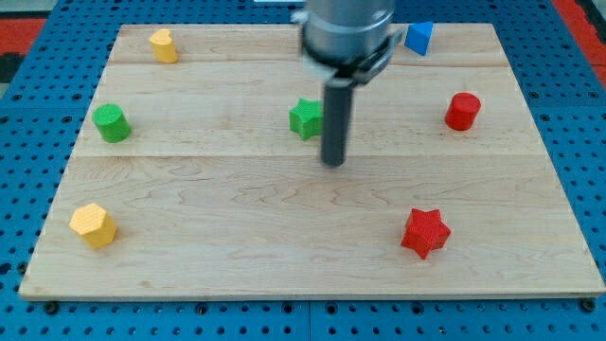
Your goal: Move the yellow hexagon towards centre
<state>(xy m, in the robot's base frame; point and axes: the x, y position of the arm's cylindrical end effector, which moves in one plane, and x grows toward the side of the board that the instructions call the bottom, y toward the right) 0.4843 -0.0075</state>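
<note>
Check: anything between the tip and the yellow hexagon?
No. Camera view shows bare board between my tip and the yellow hexagon at the view's lower left.

There is just the one view, looking down on the worktop (312, 246) from above its near edge, tilted forward. It stands close enough that the whole board fills the frame, with blue pegboard (28, 142) showing round its sides.

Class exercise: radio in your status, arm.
My tip mid-board, just right of green star. Yellow hexagon bottom left, untouched. Path between clear.
</note>
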